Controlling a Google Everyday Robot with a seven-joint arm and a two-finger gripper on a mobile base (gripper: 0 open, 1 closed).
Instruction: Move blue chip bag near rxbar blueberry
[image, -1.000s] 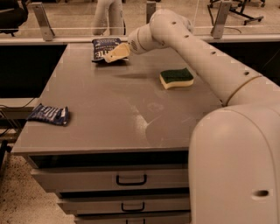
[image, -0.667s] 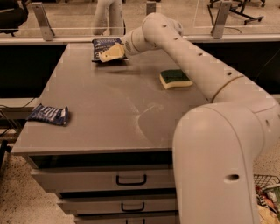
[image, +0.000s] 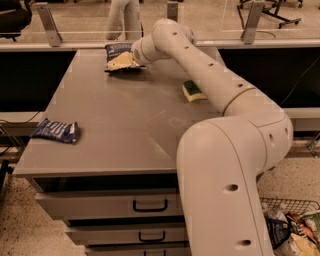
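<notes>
2 blue packs on desk. blue chip bag (image: 116, 50) sits at far edge, pincer (image: 121, 61) right on its front side, can't tell if clamped or not. rxbar blueberry (image: 56, 131) well apart, near-left edge of desk (image: 125, 125). Yellow-green sponge (image: 192, 91) off right. Guess: barely started, whole carry across remains.

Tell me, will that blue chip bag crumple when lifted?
Probably light and floppy: the blue chip bag looks puffy and crinkled under the gripper at the far end of the table. Lying flat, it would likely slide, not roll.
</notes>
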